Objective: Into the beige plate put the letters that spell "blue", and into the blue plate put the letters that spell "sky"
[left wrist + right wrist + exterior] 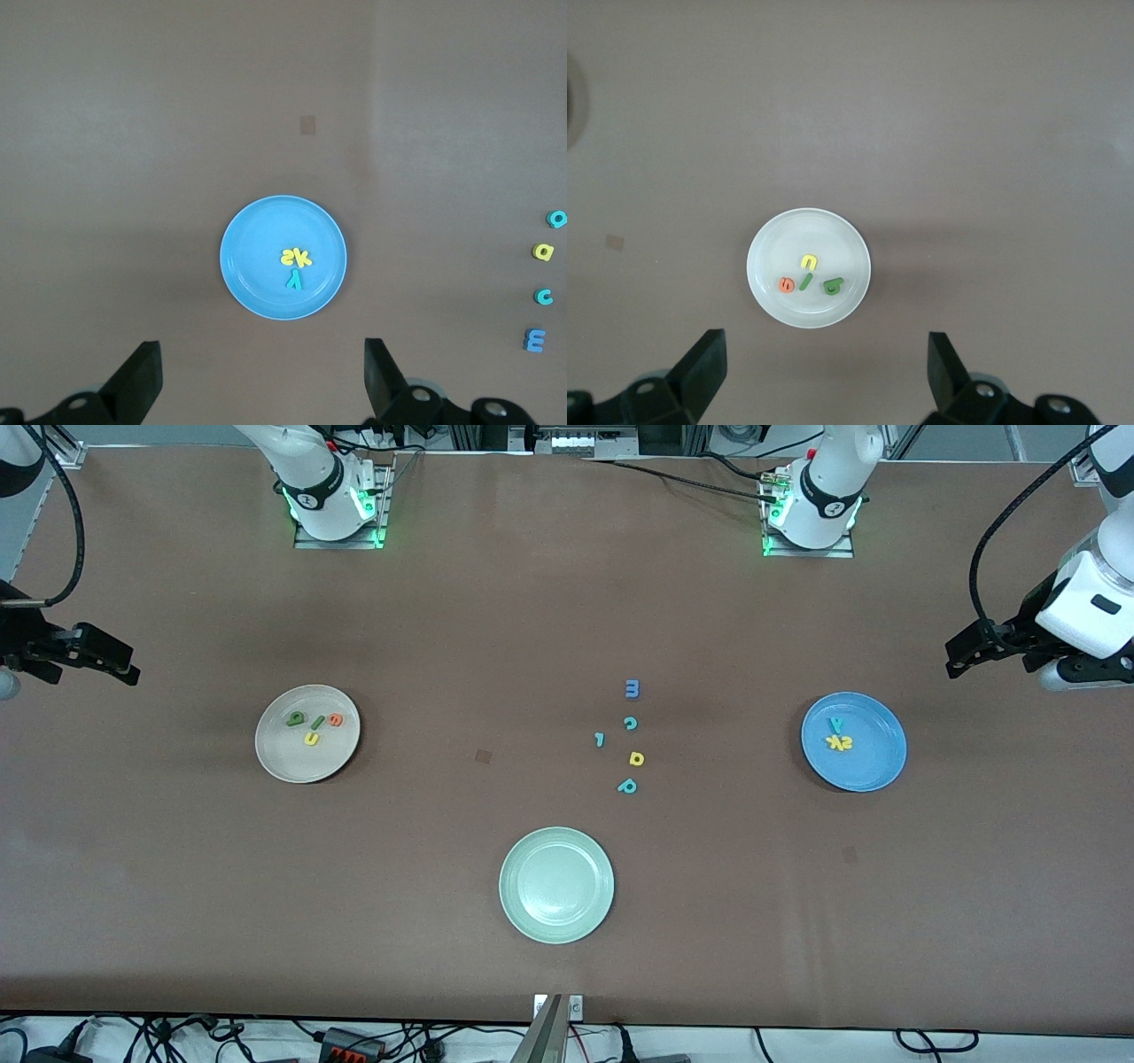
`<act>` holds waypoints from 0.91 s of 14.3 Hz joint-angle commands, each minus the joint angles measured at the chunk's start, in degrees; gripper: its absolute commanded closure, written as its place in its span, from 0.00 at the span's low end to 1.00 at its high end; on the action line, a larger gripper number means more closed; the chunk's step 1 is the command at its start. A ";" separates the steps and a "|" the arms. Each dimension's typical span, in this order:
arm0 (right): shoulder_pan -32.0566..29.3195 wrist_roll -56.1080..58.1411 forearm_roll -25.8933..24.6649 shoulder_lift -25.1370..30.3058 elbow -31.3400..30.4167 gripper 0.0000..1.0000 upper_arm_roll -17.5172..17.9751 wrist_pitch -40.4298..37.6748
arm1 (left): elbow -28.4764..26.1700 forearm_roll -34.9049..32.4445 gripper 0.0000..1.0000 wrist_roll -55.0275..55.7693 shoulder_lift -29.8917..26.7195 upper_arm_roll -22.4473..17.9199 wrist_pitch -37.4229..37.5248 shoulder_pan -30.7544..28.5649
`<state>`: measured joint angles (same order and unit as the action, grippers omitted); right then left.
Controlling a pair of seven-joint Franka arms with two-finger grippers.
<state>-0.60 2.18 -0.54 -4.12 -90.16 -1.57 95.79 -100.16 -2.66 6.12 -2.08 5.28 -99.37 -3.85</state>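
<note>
The beige plate (283, 758) (769, 266) lies toward the right arm's end of the table. In it are the green b (296, 718) (834, 285), green l (316, 722) (807, 282), orange e (336, 720) (785, 284) and yellow u (312, 738) (809, 262). The blue plate (879, 766) (251, 276) lies toward the left arm's end and holds the teal y (834, 725) (293, 281) and the yellow s and k (838, 742) (297, 258). My right gripper (124, 666) (826, 376) hangs open and empty over bare table beside the beige plate. My left gripper (957, 657) (263, 381) hangs open and empty beside the blue plate.
Loose letters lie mid-table: a blue m (632, 688) (535, 340), teal c (630, 724) (544, 297), small teal piece (600, 740), yellow a-like letter (636, 758) (543, 252) and teal p (627, 786) (556, 218). A pale green plate (556, 884) sits nearer the front camera.
</note>
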 commanded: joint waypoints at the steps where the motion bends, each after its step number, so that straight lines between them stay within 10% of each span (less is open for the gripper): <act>1: 0.78 0.46 -0.96 1.04 -0.19 0.00 -0.45 -0.87 | 0.67 0.73 0.00 -0.92 -0.90 1.39 0.32 0.42; 13: 1.04 0.46 -1.13 0.60 -0.36 0.00 -0.28 -1.66 | 1.81 1.26 0.00 -2.07 -0.55 2.36 1.99 -1.25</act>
<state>-0.21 2.20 -0.65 -4.00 -90.16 -1.57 94.80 -99.46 -2.66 5.35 -2.68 7.64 -98.29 -4.60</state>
